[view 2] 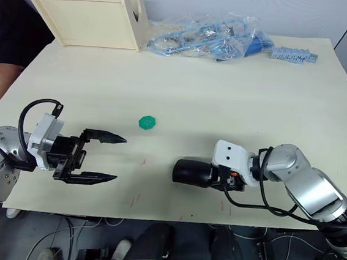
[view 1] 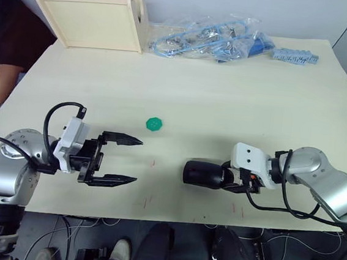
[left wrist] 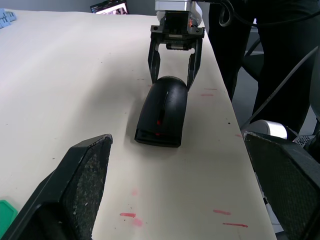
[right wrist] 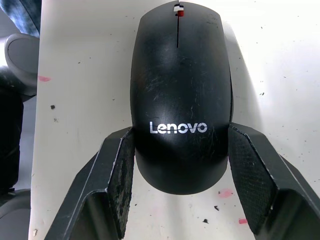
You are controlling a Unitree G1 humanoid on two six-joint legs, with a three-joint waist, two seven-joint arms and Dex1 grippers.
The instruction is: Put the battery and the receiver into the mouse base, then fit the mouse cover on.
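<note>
The mouse (view 1: 203,173) lies near the table's front edge, right of centre. Its glossy black mouse cover (right wrist: 177,90), with a pale logo, sits on top of the mouse base, whose front end (left wrist: 157,136) shows beneath it. My right gripper (view 1: 225,177) is shut on the mouse's rear end, one finger (right wrist: 117,170) on each side. My left gripper (view 1: 138,161) is open and holds nothing, a short way left of the mouse, and its fingers (left wrist: 82,185) point at the mouse. The battery and the receiver are hidden.
A round green disc (view 1: 154,124) lies just beyond the left gripper. At the back stand a wooden rack (view 1: 92,18), a plastic bag of blue parts (view 1: 213,38) and a blue strip (view 1: 296,56). A person's arm (view 1: 0,82) is at the table's left edge.
</note>
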